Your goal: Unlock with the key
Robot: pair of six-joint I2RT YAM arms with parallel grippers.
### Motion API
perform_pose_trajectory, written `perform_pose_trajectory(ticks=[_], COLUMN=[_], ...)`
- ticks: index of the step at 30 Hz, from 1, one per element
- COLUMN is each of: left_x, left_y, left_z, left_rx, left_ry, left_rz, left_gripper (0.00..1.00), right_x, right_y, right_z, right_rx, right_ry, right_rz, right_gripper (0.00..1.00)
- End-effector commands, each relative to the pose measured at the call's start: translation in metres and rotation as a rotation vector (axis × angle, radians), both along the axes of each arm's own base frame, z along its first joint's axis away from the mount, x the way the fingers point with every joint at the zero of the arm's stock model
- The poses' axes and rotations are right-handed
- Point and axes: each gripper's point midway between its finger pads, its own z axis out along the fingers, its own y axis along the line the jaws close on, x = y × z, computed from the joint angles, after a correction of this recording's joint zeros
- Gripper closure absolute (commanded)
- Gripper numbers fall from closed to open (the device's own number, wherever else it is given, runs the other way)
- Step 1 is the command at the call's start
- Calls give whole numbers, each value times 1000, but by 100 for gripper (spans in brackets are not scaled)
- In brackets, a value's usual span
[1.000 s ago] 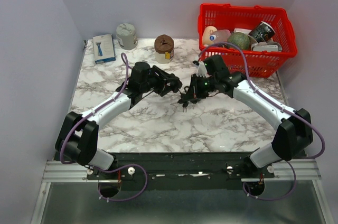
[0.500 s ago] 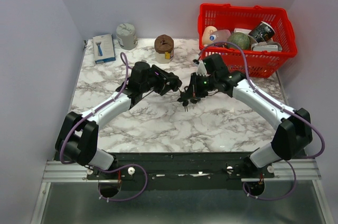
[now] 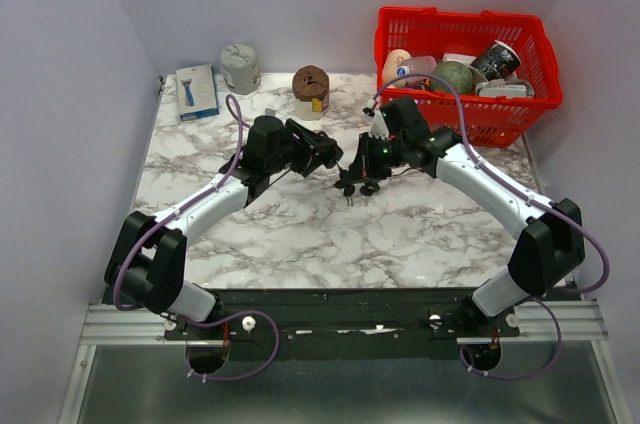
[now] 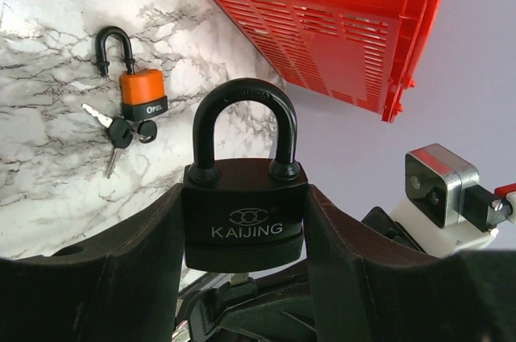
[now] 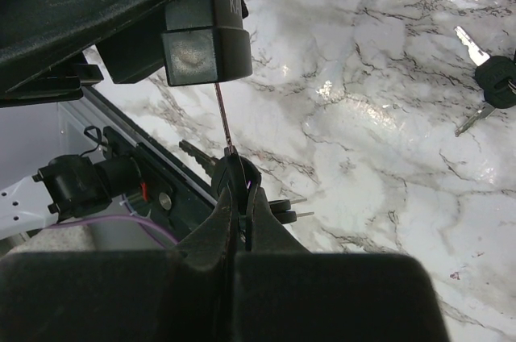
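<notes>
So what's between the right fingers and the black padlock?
Only the key, seen edge-on in the right wrist view. It is pinched in the right fingers, and its blade runs up to the padlock underside.

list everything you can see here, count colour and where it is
black padlock: one, black, marked KAIJING, clamped in the left gripper
key: one on a bunch, dark head, pinched in the right gripper, blade at the black padlock's underside
orange padlock: one, orange body, black shackle, lying on the table
spare keys: small bunch, black heads, beside the orange padlock
basket: one, red, far right corner, holding assorted items
razor pack: one, blue and white, far left
can: one, grey-green, far edge
jar: one, brown, yellow label, far edge
table: one, white marble
left gripper: one, black, mid-table
right gripper: one, black, facing the left gripper
</notes>
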Motion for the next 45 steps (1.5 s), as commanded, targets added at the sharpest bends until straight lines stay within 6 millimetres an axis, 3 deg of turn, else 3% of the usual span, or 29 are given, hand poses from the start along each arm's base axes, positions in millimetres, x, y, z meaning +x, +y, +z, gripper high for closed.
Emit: perform_pose_trajectory(ticks=[1, 10, 30, 37, 45], left_x=[-28, -34, -39, -41, -36], left_y=[-22, -27, -37, -39, -43], left_z=[26, 25, 24, 23, 25], left_rx=[-42, -35, -34, -48, -71], left_ry=[-74, -76, -67, -53, -54], left_rz=[-139, -169, -206, -214, -236], left_gripper=[100, 100, 100, 100, 100], right_x=[41, 49, 77, 89, 87], right_y=[7, 5, 16, 13, 11], right_z=[30, 27, 46, 43, 50], right_rx=[32, 2, 12, -40, -25], right_ry=[-157, -185, -247, -335, -432], right_rz=[-66, -74, -87, -57, -21], right_gripper=[99, 99, 99, 99, 99])
